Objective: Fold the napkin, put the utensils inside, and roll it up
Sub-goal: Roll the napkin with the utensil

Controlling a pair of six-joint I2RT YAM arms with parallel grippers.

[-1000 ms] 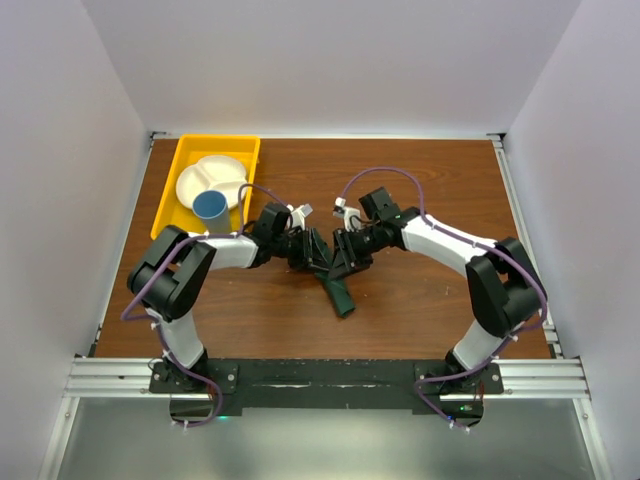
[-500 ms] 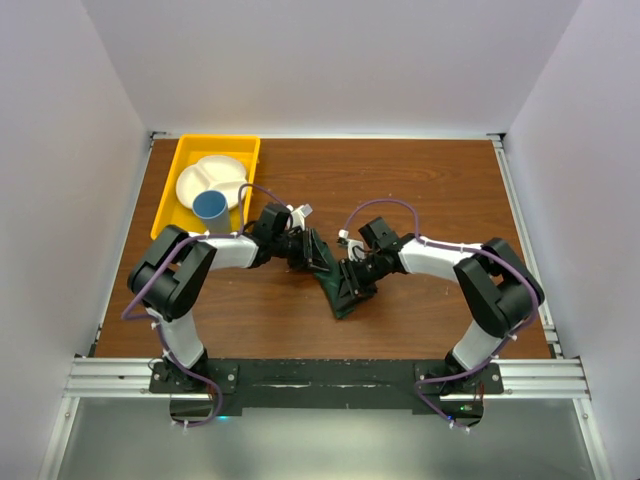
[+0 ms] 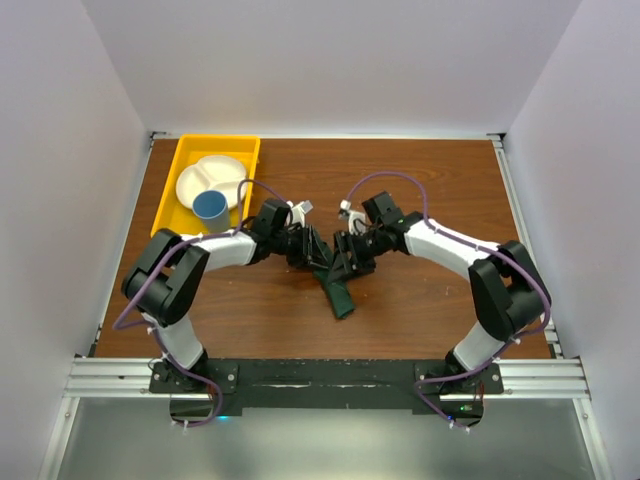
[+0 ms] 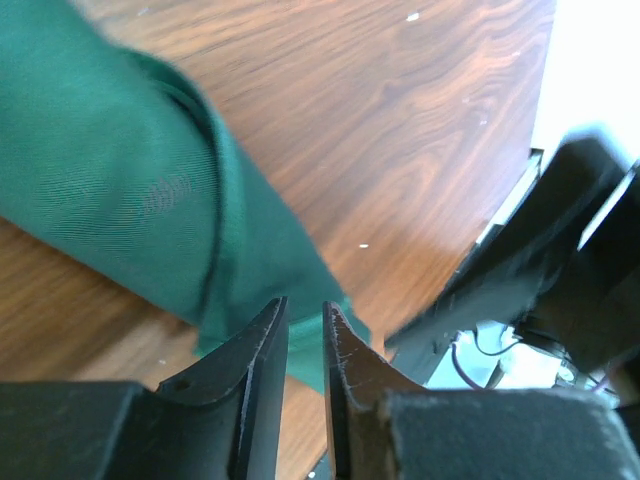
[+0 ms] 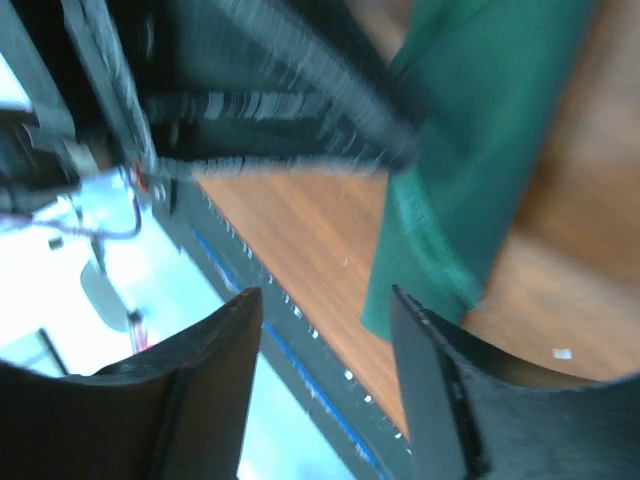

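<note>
Top external: the napkin [image 3: 338, 288] lies as a slim green roll in the middle of the table [image 3: 450, 180].
Left gripper [image 4: 305, 312]: fingers narrow, at the cloth's corner; whether they are pinching it, I cannot tell.
Right gripper [image 5: 325, 300]: fingers wide, holding nothing.
Handling: soft, light and likely to unroll; I'd say it is best pinched across the roll's thick middle.

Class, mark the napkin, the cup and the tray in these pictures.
napkin [image 3: 340, 296]: top view, middle of the visible cloth.
cup [image 3: 210, 206]: top view, its blue inside.
tray [image 3: 169, 220]: top view, bare near-left corner.
</note>
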